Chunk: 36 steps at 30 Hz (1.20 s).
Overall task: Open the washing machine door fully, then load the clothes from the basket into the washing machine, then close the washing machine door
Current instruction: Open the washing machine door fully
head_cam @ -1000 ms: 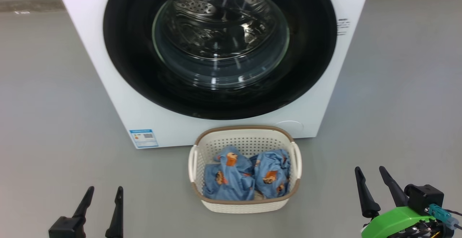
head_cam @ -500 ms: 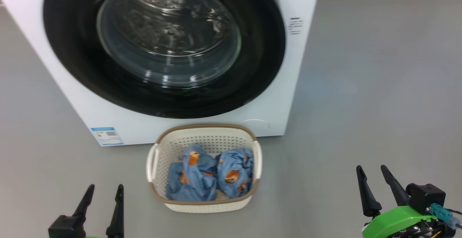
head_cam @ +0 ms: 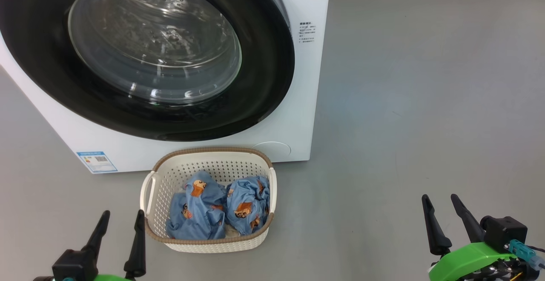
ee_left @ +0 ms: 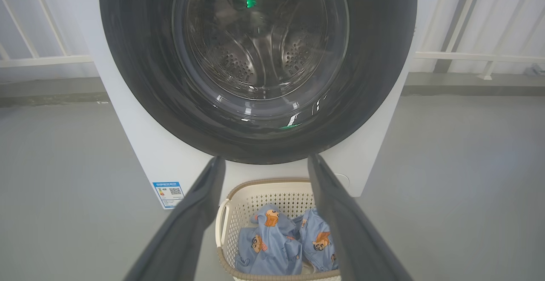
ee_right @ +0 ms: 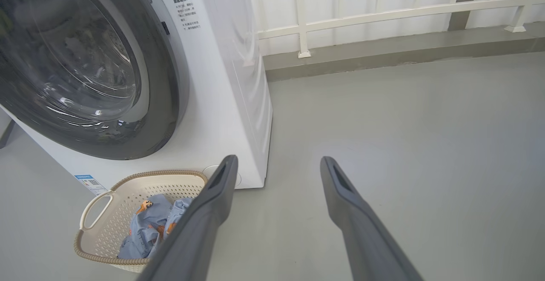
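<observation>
**Operator:** Where does everything stand before the door is opened fully?

**Technician:** The washing machine door (head_cam: 266, 81) is slightly ajar at the front of the washing machine (head_cam: 300, 115). The basket (head_cam: 208, 243) sits on the floor (head_cam: 404, 102) just in front of the washing machine, below the door's lower edge, with the clothes (head_cam: 200, 213) bunched inside. Your left hand (head_cam: 122, 213) and right hand (head_cam: 439, 196) hang well in front of the washing machine, fingers apart, holding nothing.

**Operator:** What could go wrong from here?

**Technician:** Expect three risks.
- The door rim is wide, glossy, black and smoothly curved. Hard tapered fingers will probably slide off unless you hook an edge or recess.
- The hinge side cannot be told from these views. Pulling at the wrong side gains nothing.
- The basket is light perforated plastic on a smooth grey floor. A low reach toward the washing machine could knock it and send it skidding.

**Operator:** And the load?

**Technician:** The clothes are soft, crumpled fabric. A shallow pinch may lift only one layer, and trailing cloth could get trapped when you close the door.
</observation>
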Motion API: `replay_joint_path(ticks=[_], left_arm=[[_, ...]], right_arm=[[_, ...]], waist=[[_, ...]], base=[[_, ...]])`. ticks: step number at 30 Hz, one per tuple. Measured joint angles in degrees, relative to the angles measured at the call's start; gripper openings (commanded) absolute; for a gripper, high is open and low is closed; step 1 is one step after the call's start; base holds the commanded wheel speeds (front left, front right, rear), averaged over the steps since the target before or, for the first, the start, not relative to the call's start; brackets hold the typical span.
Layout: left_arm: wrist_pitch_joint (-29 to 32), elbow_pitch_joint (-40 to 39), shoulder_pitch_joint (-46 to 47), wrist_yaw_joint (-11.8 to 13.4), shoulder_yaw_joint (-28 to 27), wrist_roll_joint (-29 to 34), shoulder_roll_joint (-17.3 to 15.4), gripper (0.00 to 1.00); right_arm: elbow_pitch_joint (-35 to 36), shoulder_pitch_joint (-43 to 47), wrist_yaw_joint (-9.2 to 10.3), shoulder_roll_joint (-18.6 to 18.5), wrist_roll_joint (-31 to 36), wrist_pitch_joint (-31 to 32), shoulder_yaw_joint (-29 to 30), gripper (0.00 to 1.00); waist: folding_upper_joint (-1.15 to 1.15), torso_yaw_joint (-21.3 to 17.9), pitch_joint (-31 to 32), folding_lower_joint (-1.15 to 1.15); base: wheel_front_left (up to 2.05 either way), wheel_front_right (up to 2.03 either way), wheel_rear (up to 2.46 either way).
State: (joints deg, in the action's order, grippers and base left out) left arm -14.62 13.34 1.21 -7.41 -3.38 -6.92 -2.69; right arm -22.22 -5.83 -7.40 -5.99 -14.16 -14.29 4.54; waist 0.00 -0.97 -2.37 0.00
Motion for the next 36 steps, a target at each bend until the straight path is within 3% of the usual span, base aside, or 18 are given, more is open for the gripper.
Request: replay_joint_path(ticks=[10,11,12,15,20,28,36], left_arm=[[0.0,0.1,0.0,0.0,0.3,-0.6,0.0,1.0],[0.0,0.1,0.0,0.0,0.3,-0.7,0.0,1.0],[0.0,0.1,0.0,0.0,0.3,-0.9,0.0,1.0],[0.0,0.1,0.0,0.0,0.6,-1.2,0.0,1.0],[0.0,0.2,0.4,0.0,1.1,-1.6,0.1,1.0],[0.0,0.2,2.9,0.0,2.4,-2.4,0.4,1.0],[0.0,0.0,6.1,0.0,4.3,-4.3,0.5,1.0]], right_arm=[[0.0,-0.3,0.0,0.1,0.4,0.0,-0.3,1.0],[0.0,-0.5,0.0,0.1,0.2,0.0,-0.4,0.94],[0.0,-1.0,0.0,0.1,-0.3,0.0,-0.6,0.49],[0.0,-3.1,0.0,0.2,-2.6,0.0,-1.3,0.0],[-0.2,-7.6,0.0,0.4,-9.7,0.0,-2.3,0.0],[1.2,-18.3,0.0,0.0,-26.6,0.0,-4.0,0.0],[4.6,-27.3,0.0,-4.5,-45.0,-0.5,-5.0,0.0]], waist=[[0.0,0.4,-0.3,0.0],[0.0,0.4,-0.4,0.0],[0.0,0.5,-0.4,0.0],[0.0,0.6,-0.7,0.0],[0.0,1.1,-1.7,0.0],[0.0,2.5,-4.3,0.0],[0.0,4.6,-7.8,0.0]], base=[[0.01,0.01,-0.01],[0.0,0.0,0.0],[0.0,0.0,0.0],[0.0,0.0,0.0],[0.0,0.0,0.0],[0.0,0.0,0.0],[0.0,0.0,0.0]])
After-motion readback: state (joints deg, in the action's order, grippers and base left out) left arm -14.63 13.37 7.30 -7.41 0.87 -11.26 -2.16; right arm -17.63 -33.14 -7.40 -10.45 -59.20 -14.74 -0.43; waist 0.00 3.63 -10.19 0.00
